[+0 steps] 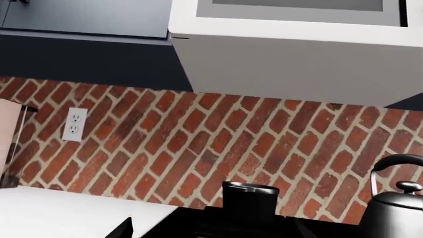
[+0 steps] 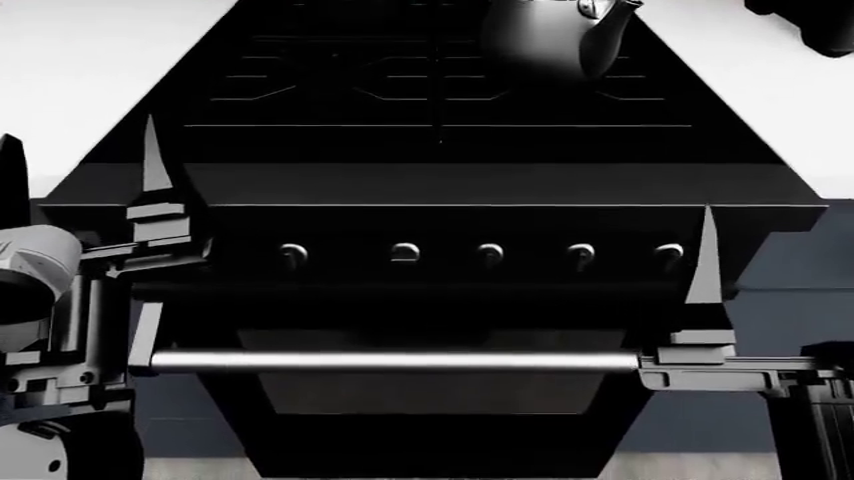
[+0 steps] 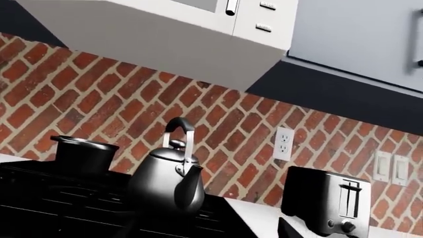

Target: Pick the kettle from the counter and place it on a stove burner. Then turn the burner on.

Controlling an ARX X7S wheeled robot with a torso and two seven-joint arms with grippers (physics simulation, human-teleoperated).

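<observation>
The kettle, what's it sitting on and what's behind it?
The kettle sits on the stove's black grates, so the burner underneath is hidden. Behind it is a red brick wall, with a black pot farther back.

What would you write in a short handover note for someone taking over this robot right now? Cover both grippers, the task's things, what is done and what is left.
Left gripper: low before the stove front, holding nothing; open or shut can't be judged.
Right gripper: likewise, near the bar handle's right end.
Kettle: upright on the stove grates toward the back right, beside the black pot.
Done: kettle is off the counter and on the stove.
Left: turn a front knob to light its burner; which knob serves it isn't clear.
</observation>
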